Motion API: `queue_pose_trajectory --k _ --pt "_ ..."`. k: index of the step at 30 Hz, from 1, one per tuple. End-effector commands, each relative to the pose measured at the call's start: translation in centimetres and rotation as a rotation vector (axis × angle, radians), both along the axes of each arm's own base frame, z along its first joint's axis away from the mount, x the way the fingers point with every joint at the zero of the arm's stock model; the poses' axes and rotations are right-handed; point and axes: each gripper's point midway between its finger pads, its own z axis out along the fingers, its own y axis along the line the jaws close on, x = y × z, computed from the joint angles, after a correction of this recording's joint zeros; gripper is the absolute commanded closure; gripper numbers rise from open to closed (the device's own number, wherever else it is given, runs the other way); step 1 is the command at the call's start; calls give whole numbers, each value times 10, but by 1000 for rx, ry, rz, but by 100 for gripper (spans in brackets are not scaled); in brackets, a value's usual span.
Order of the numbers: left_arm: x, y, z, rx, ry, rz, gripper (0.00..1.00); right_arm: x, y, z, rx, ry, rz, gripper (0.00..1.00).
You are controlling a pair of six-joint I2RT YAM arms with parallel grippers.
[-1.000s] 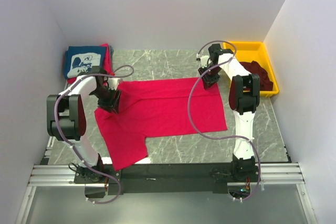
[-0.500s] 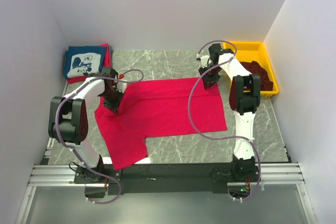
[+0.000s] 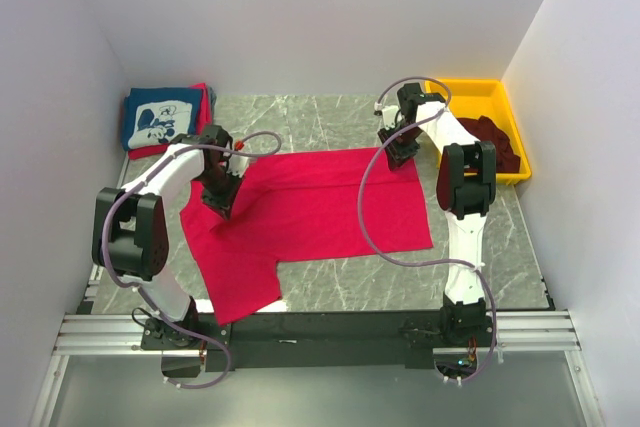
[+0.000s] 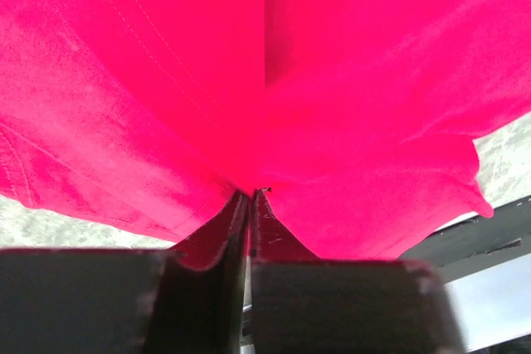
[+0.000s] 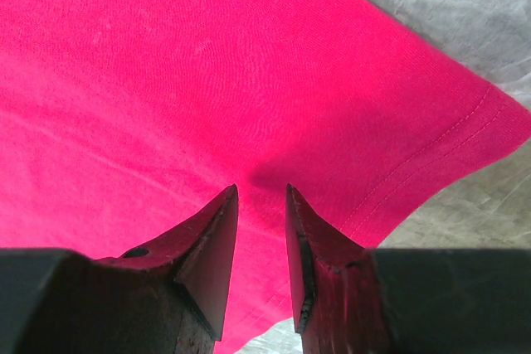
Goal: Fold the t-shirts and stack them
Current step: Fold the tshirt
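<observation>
A bright red t-shirt (image 3: 320,202) lies spread on the marble table. My left gripper (image 3: 222,205) is shut on a pinch of its left part, by the sleeve; in the left wrist view the jaws (image 4: 251,194) meet on a raised peak of red cloth (image 4: 332,80). My right gripper (image 3: 398,157) is open over the shirt's far right corner. In the right wrist view its fingers (image 5: 261,192) stand a little apart just above the flat cloth (image 5: 207,80), near the hem. A folded navy t-shirt (image 3: 160,117) with white print lies on a red one at the far left.
A yellow bin (image 3: 470,90) at the far right holds dark maroon t-shirts (image 3: 497,142). White walls close in the table on three sides. The black rail with the arm bases runs along the near edge, where the shirt's lower sleeve (image 3: 240,292) reaches.
My left gripper has moved slightly right and up, closing on the shirt. The right arm has not moved.
</observation>
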Motion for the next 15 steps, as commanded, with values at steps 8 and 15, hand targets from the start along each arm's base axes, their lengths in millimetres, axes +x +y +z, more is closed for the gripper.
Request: queue_pose_trajectory --k 8,15 --pt "30 -6 42 -157 -84 20 57 7 4 34 11 -81 4 64" --pt "106 21 46 -189 -180 164 61 19 4 30 8 -106 -28 69"
